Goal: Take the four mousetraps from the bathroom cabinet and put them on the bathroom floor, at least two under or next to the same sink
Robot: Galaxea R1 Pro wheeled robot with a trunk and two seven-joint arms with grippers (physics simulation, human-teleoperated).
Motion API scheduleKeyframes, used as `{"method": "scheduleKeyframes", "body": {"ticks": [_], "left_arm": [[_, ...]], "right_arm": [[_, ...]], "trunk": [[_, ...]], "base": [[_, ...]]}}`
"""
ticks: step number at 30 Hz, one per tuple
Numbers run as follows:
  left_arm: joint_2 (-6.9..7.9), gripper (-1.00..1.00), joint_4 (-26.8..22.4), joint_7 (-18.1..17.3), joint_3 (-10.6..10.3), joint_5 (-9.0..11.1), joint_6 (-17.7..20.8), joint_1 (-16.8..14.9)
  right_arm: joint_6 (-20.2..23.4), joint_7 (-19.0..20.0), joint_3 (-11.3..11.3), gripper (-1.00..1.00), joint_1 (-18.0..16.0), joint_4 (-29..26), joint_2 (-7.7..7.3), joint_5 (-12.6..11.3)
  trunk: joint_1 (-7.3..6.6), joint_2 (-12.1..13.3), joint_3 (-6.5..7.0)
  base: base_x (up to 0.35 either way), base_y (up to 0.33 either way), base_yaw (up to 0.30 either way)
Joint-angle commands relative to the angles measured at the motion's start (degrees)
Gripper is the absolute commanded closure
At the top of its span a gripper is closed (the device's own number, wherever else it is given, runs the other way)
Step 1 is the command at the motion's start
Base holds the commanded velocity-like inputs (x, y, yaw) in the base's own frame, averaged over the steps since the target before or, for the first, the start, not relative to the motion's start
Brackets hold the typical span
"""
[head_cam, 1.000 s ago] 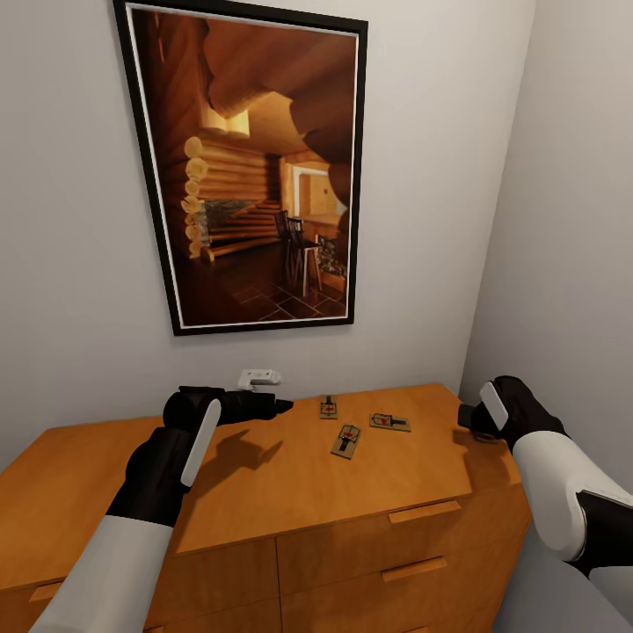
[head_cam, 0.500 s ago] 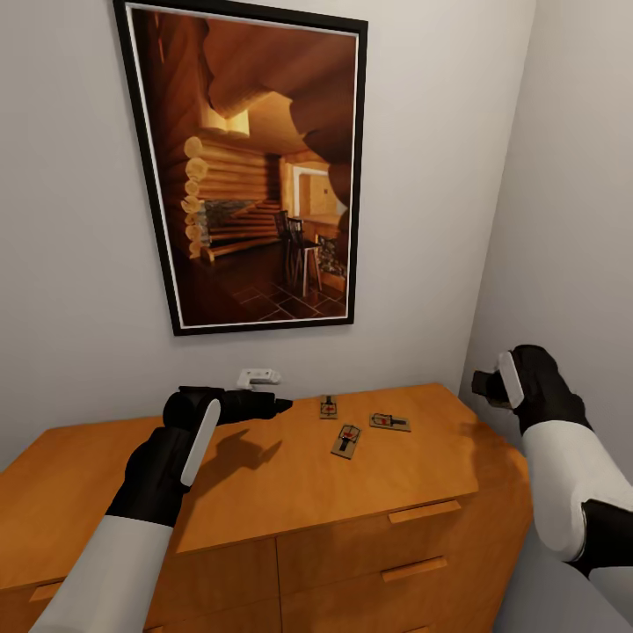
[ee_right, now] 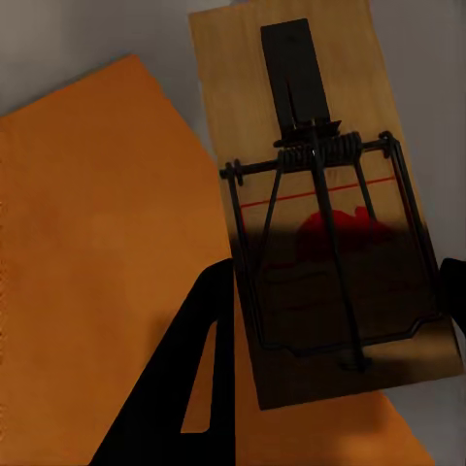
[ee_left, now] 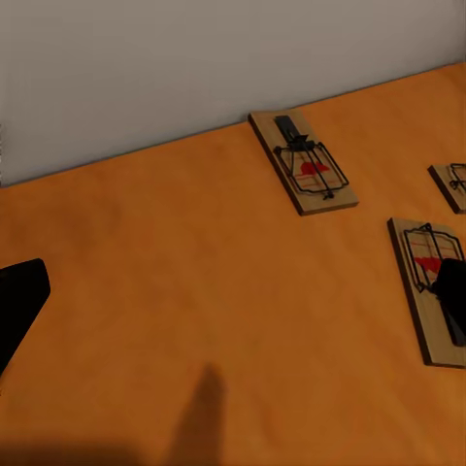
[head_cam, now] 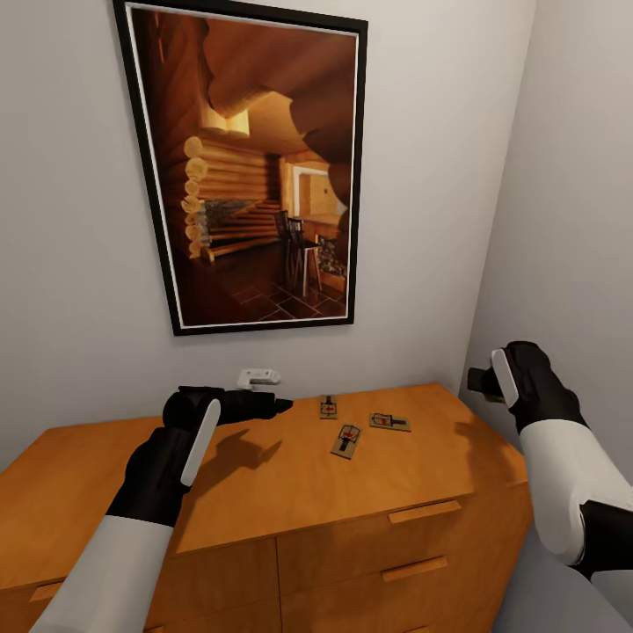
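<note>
The right gripper, fingers shut on one mousetrap, has lifted off the cabinet top at its right end, so one is ready for the floor, while three mousetraps lie beside the open left gripper.

A home room: framed picture above wooden cabinet.

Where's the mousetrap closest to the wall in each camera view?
Head: wall trap, at the cabinet top's back edge.
Left wrist: wall trap, close beside the wall.
Right wrist: a different trap, held in the right pincer.
Shared landmark: the orange cabinet top.
</note>
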Motion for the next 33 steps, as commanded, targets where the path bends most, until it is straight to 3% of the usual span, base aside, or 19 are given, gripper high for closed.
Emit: {"method": "scheduleKeyframes", "body": {"ticks": [1, 27, 33], "left_arm": [[0.01, -1.00, -0.02, 0.24, 0.02, 0.46, 0.31, -0.05], [-0.01, -1.00, 4.57, 0.27, 0.11, 0.21, 0.20, -0.05], [-1.97, -1.00, 6.52, 2.20, -1.84, 2.50, 0.84, -1.99]], "right_arm": [[0.21, -0.14, -0.03, 1.00, -0.04, -0.04, 0.01, -0.24], [0.21, 0.15, 0.12, 1.00, -0.04, 0.03, 0.01, -0.31], [0.21, 2.05, 2.13, 1.00, -0.09, -1.91, 0.45, -0.13]], "trunk": [[0.00, -0.04, -0.07], [0.00, -0.04, -0.07], [0.00, -0.04, -0.07]], "base": [[0.000, 0.000, 0.000], [0.000, 0.000, 0.000], [0.000, 0.000, 0.000]]}}
